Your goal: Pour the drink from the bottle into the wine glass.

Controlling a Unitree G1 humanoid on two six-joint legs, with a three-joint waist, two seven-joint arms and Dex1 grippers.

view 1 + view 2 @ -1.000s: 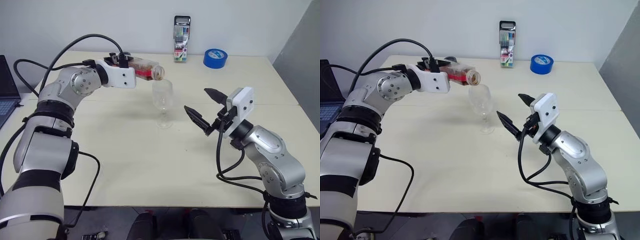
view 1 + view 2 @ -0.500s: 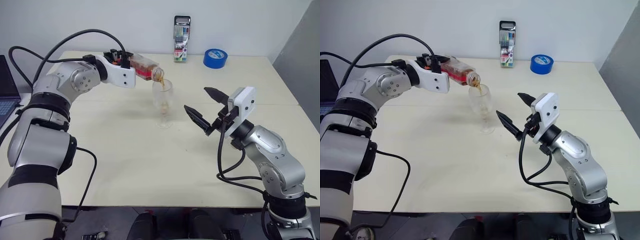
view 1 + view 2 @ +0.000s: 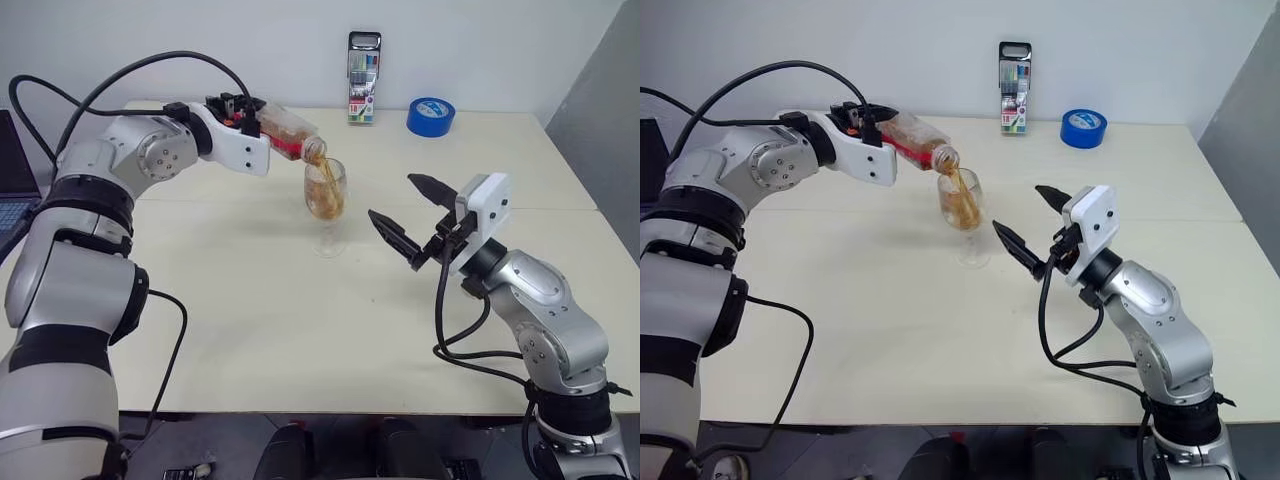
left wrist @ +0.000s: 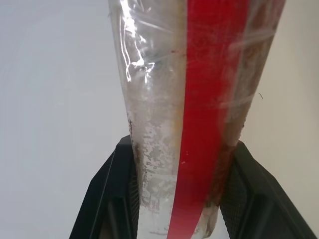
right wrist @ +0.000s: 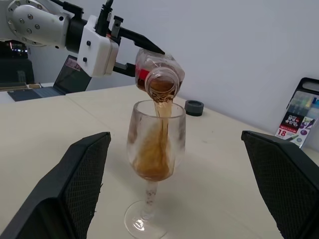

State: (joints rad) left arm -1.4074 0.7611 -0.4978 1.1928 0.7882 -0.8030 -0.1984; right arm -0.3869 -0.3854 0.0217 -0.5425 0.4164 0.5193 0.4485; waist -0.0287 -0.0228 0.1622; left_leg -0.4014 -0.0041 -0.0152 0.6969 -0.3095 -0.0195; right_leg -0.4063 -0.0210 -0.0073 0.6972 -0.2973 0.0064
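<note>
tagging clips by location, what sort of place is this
Probably an office or lab room: a plain cream table against a bare white wall, with a marker pack, blue tape roll and laptop.

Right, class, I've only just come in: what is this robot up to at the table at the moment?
The robot's left hand grips a small clear plastic bottle with a red label strip, tipped neck-down over a clear stemmed wine glass standing on the pale table. Reddish-brown drink is streaming from the bottle's mouth into the bowl, which is partly filled. The right hand hangs open beside the glass, touching nothing.
</note>
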